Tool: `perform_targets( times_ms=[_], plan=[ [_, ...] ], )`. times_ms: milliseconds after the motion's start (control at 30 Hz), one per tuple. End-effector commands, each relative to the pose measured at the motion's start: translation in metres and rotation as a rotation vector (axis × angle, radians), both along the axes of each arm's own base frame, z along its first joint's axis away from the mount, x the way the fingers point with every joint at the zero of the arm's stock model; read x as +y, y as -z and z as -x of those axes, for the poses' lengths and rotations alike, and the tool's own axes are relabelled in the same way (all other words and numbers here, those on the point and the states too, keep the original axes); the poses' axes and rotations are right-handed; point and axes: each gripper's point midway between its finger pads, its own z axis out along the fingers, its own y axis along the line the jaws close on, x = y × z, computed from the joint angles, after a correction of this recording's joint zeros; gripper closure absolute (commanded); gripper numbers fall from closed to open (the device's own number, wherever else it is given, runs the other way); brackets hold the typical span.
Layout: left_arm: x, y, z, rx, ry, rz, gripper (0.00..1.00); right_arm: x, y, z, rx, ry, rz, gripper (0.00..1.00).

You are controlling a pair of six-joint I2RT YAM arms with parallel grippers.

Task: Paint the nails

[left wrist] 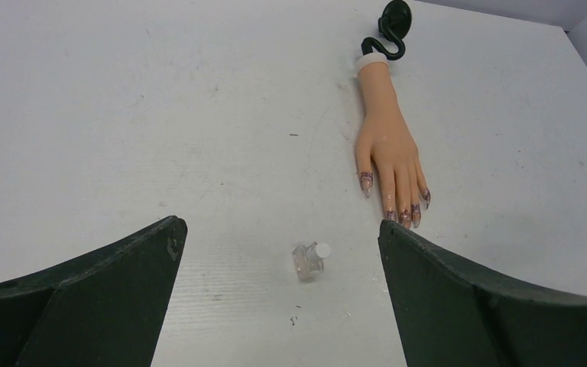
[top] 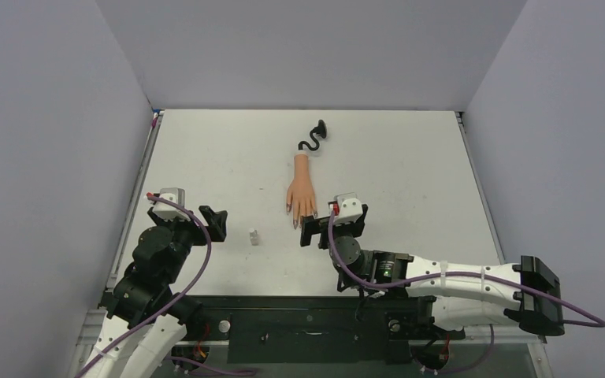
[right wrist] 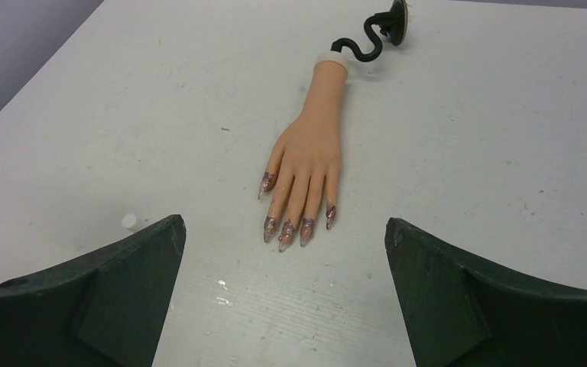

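Presently, table [top: 410, 173]: white, scuffed.
Left gripper [left wrist: 280, 225]: jaws spread wide, holding nothing.
Right gripper [right wrist: 283, 220]: jaws spread wide, holding nothing.
Mannequin hand [top: 302, 189]: flat at mid-table, fingers toward the arms, curly black stem [top: 312, 140] behind.
Polish bottle [top: 254, 235]: small, clear, left of Mannequin hand.
Nails [right wrist: 306, 229]: five, purplish, just ahead of Right gripper.

The flat white table [left wrist: 122, 115] looks dull and smooth with small grey scuffs. The peach rubbery-looking mannequin hand [right wrist: 309, 149] is smooth with a faint shine, its pointed purplish nails [right wrist: 286, 231] are glossy and blotchy, and its curly black stem [right wrist: 363, 42] shines a little. The small clear bottle [left wrist: 308, 260], low in the left wrist view, looks glassy, and the wide dark fingers [left wrist: 107, 298] of the left gripper [left wrist: 280, 223] look like dull plastic.
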Motion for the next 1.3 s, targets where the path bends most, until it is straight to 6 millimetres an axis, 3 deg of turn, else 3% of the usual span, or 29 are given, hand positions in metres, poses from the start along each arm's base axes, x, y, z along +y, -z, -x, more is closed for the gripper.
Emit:
perform_targets(
  times_ms=[0,167,367,633,733,833,967,1267],
  plan=[
    [0.001,-0.007,0.000,-0.026,0.000,0.003,0.03,0.018,-0.008,0.005,-0.035,-0.029,-0.045,0.00],
    [0.003,-0.008,0.000,-0.028,-0.011,0.000,0.04,0.051,0.002,0.027,-0.100,-0.145,-0.049,0.00],
    [0.005,-0.009,0.001,-0.031,-0.022,-0.002,0.04,0.084,0.031,0.044,-0.143,-0.262,0.055,0.00],
    [0.016,-0.011,0.002,-0.044,-0.072,-0.008,0.03,0.132,0.054,0.045,-0.105,-0.293,0.022,0.02],
    [0.028,-0.010,0.001,-0.045,-0.144,-0.012,0.04,0.151,0.074,0.043,-0.073,-0.324,0.026,0.02],
    [0.043,-0.010,0.002,-0.053,-0.225,-0.016,0.04,0.169,0.078,0.041,-0.030,-0.347,-0.030,0.03],
    [0.051,-0.012,0.003,-0.065,-0.274,-0.007,0.04,0.180,0.094,0.028,0.041,-0.323,-0.056,0.08],
    [0.048,-0.012,0.005,-0.074,-0.253,0.003,0.04,0.191,0.117,0.010,0.119,-0.211,-0.076,0.16]
  ],
)
